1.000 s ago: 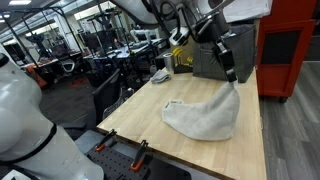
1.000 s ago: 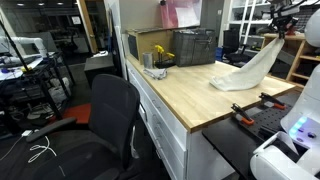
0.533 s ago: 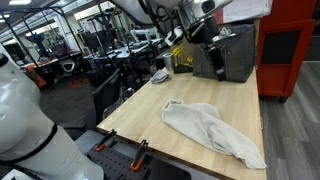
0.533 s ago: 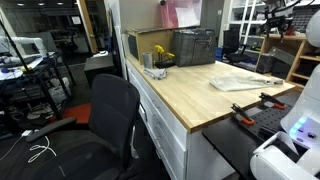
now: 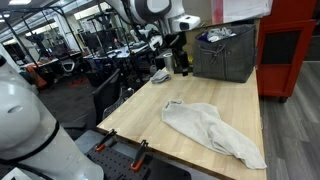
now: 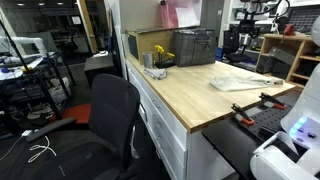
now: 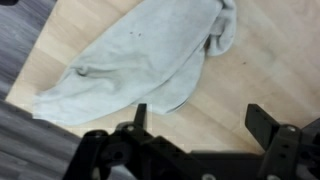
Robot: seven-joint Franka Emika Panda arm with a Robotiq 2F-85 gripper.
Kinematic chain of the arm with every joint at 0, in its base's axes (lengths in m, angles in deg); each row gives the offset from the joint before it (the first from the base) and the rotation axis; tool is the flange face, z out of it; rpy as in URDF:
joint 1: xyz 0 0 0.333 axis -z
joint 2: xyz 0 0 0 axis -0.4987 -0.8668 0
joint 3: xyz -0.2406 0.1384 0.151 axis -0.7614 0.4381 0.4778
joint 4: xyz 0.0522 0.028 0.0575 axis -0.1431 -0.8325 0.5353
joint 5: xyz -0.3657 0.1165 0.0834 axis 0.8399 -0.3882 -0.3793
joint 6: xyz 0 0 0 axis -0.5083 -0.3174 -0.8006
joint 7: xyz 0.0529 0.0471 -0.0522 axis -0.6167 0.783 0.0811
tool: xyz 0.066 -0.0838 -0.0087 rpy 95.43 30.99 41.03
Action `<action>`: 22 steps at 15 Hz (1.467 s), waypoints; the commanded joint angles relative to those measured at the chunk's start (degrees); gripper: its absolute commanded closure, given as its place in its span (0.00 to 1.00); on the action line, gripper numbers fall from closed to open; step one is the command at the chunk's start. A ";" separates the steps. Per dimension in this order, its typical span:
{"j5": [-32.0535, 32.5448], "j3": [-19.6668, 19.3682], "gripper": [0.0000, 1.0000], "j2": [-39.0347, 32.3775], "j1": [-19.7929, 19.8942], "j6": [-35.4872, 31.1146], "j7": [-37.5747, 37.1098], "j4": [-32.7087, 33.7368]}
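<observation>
Wrist view: pincer [image 7: 200,118] spread wide, empty, above a cloth [image 7: 140,55] on the counter [image 7: 270,60]. It looks soft, light, limp, and is best pinched at the bunched fold, upper right of the frame.

arm [image 5: 150,10]: raised high, wrist pointing down | tool [image 7: 200,118]: jaws spread wide, empty

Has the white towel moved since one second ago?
Yes. The towel had one end lifted beside the grey bin; now it lies flat on the table, stretched away from the bin.
</observation>
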 commanded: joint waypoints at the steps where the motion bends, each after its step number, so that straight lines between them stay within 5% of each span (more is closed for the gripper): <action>1: -10.11 1.69 0.00 -2.25 -3.43 -2.52 12.49 -0.64; 4: -18.00 3.56 0.00 -6.51 -5.80 -3.28 22.65 1.06; 9: -20.54 6.78 0.00 -17.96 -5.84 -5.38 31.17 6.51; 19: -12.48 7.71 0.00 -38.06 -4.43 -7.40 27.46 19.16; 20: -11.78 7.61 0.02 -39.31 -4.32 -7.37 27.17 19.92; 21: -11.30 7.65 0.26 -40.26 -4.09 -7.18 26.93 20.55; 22: -11.10 7.78 0.27 -41.01 -3.83 -6.90 26.46 21.05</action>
